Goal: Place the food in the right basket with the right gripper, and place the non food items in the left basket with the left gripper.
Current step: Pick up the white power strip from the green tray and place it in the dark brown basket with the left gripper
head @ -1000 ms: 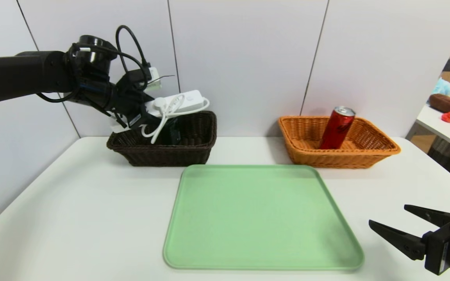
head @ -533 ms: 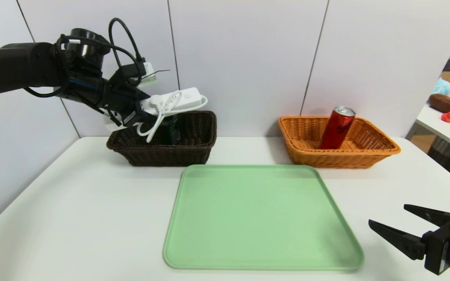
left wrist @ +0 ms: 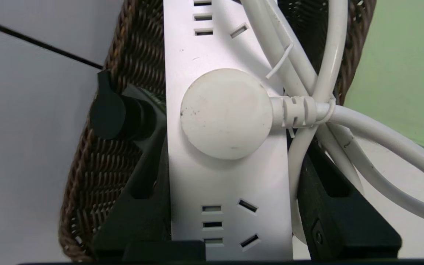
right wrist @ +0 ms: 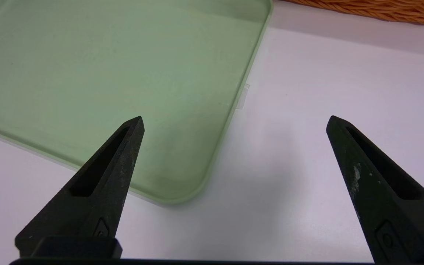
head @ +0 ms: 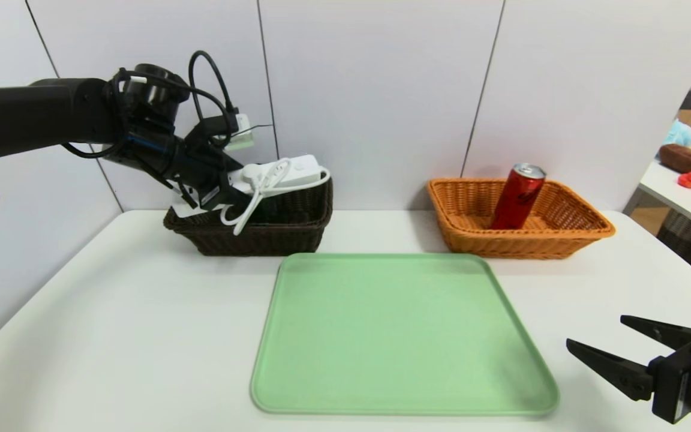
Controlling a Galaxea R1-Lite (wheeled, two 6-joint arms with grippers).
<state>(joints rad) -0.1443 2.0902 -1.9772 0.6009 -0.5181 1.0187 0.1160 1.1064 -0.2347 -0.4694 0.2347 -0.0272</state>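
Head view: upper left, the left claw [head: 234, 195] pinches the power strip [head: 279, 173] above the dark basket [head: 297, 231], release pending; the red can [head: 517, 197] already leans in the orange basket [head: 585, 231]. The spread right claw [head: 621, 348] idles lower right. Only the left wrist view reveals the pump bottle [left wrist: 116, 116].

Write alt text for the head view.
The left gripper holds a white power strip over the dark basket at the back left of a white table. A red can leans in the orange basket; a green tray lies in front, the open right gripper beside it.
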